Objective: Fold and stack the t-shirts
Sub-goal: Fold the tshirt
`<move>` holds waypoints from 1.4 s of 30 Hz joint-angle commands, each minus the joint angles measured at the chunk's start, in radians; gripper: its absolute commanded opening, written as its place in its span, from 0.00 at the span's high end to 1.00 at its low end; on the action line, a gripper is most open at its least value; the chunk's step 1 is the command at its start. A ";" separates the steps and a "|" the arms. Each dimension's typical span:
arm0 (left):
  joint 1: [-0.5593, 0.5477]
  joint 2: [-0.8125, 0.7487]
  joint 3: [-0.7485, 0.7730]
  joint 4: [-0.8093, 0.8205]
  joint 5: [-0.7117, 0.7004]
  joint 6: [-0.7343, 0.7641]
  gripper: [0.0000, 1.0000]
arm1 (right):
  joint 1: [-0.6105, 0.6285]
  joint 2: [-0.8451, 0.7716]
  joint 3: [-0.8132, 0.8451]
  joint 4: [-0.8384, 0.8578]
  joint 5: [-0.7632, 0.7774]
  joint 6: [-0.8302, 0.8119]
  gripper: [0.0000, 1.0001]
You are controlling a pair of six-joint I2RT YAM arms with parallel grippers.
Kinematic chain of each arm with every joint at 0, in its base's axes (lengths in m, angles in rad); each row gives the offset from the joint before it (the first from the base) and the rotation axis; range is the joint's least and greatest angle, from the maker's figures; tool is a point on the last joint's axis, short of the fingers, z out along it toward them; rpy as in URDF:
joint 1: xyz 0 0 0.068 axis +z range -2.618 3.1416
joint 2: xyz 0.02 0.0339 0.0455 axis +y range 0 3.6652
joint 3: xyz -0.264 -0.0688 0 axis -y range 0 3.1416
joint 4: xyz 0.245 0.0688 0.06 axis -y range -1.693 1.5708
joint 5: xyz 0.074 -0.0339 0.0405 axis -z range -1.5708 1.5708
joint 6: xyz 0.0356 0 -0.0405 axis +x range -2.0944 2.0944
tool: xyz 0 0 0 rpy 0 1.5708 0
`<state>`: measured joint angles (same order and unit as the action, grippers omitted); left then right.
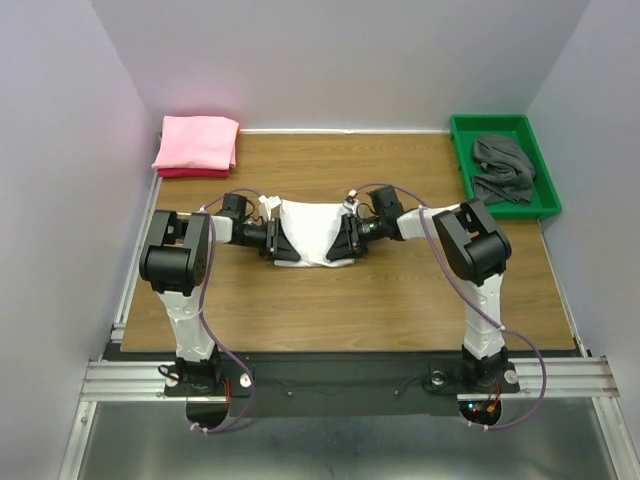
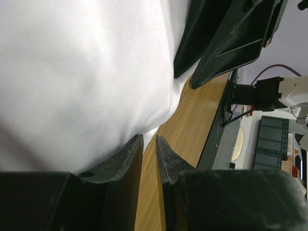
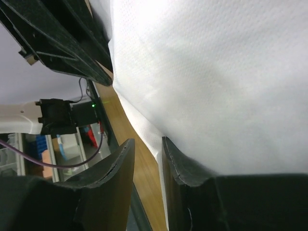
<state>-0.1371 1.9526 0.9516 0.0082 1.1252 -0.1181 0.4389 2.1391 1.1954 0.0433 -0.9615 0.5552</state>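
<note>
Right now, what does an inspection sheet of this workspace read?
Surface: brown wood-grain tabletop.
Job's things: white cloth t-shirt mid-table between the claws; folded pink cloth t-shirt at far left corner; crumpled dark grey cloth t-shirt in the green plastic tray.
Clutter: the tray, far right corner.
Grippers: left claw and right claw at the white shirt's side edges, jaws narrowly apart; grip unclear.
Cables: purple cables loop along both arms.
Surroundings: pale walls on three sides.

We see black joint housings and white links on the left arm and the right arm. Purple cables loop along both, and the black wedge-shaped jaws look scuffed.
</note>
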 commanded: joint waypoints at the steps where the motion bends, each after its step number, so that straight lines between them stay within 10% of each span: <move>1: 0.080 -0.032 -0.025 -0.126 -0.162 0.158 0.70 | -0.026 -0.047 -0.034 -0.117 0.159 -0.133 0.64; 10: 0.090 -0.121 0.116 -0.493 0.191 0.616 0.70 | -0.002 -0.217 0.101 -0.060 -0.036 -0.081 0.65; 19: 0.090 0.112 0.249 -1.124 0.349 1.258 0.73 | 0.089 -0.024 0.323 0.026 0.001 0.029 0.66; 29: 0.126 0.040 0.366 -1.035 0.260 1.059 0.68 | 0.058 0.204 0.285 0.044 0.104 0.060 0.67; 34: 0.097 -0.217 0.401 -0.653 -0.146 0.588 0.60 | 0.054 0.167 0.282 0.044 0.044 0.058 0.59; 42: 0.105 -0.567 0.385 -0.395 -0.462 0.499 0.28 | 0.057 -0.090 0.280 -0.069 0.070 -0.145 0.37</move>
<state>-0.0391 1.5459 1.3762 -0.5762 0.8623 0.4923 0.4976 2.1784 1.4548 0.0437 -0.9306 0.5591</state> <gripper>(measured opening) 0.616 0.624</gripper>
